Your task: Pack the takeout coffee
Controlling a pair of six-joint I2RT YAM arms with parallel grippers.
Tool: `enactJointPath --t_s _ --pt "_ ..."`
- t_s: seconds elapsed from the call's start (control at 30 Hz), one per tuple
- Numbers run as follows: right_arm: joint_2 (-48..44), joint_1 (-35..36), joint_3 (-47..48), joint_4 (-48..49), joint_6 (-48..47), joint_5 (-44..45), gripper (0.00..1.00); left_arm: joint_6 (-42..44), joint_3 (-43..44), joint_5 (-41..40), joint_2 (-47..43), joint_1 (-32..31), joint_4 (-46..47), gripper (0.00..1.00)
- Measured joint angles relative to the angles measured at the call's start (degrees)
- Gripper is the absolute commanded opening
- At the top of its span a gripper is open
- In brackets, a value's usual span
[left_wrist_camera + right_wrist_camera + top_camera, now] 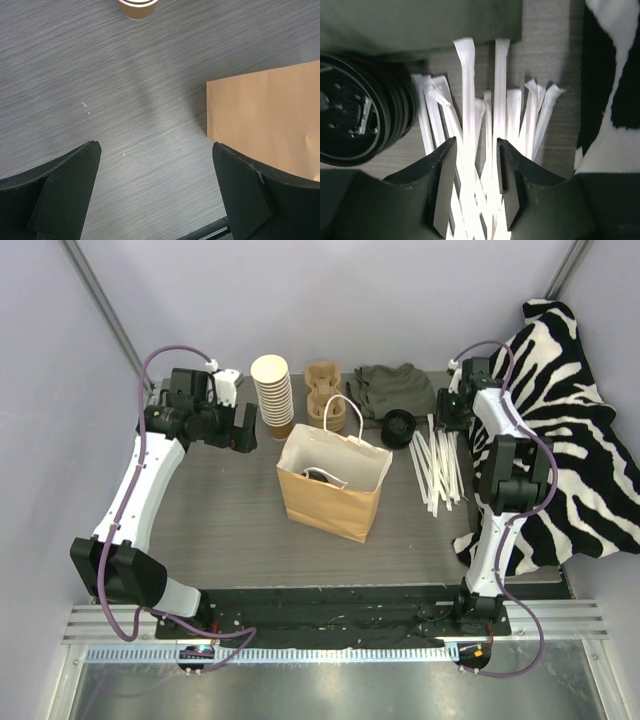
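Observation:
A brown paper bag (330, 502) stands open in the middle of the table, and its side shows in the left wrist view (270, 120). Inside it a dark round top shows, which looks like the lid of the takeout coffee (322, 476); the bag's walls hide the cup. My left gripper (240, 430) hangs wide open over bare table left of the bag, nothing between its fingers (155, 145). My right gripper (445, 428) is at the back right, open part way just above a heap of white wrapped straws (470, 100), jaws (476, 142) astride a few of them.
A tall stack of lidless brown cups (273, 390) (137, 7) stands behind the bag, with a cardboard cup carrier (325, 390) and a green cloth (395, 390) beside it. Loose black lids (399, 427) (350, 120) lie left of the straws (438, 465). A zebra cloth (570, 430) covers the right edge.

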Motion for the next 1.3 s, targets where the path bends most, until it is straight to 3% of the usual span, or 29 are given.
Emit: enactJointPath --t_s 0.93,1.0,1.13,1.3 --pt "9.84 0.74 8.0 1.95 0.0 -2.19 0.38 1.42 0.13 -0.55 2.95 0.0 -2.34 1.0" --pt "10.88 0.74 8.79 2.16 0.0 -2.21 0.34 1.46 0.22 -0.57 3.1 0.0 -2.56 1.0" --pt "12.74 0.83 10.08 2.21 -0.04 -2.69 0.01 1.73 1.2 -0.94 3.65 0.0 -3.69 1.0" --pt "12.46 0.83 10.86 1.64 0.28 -5.44 0.01 2.49 2.97 -1.01 4.09 0.0 -4.83 1.0"
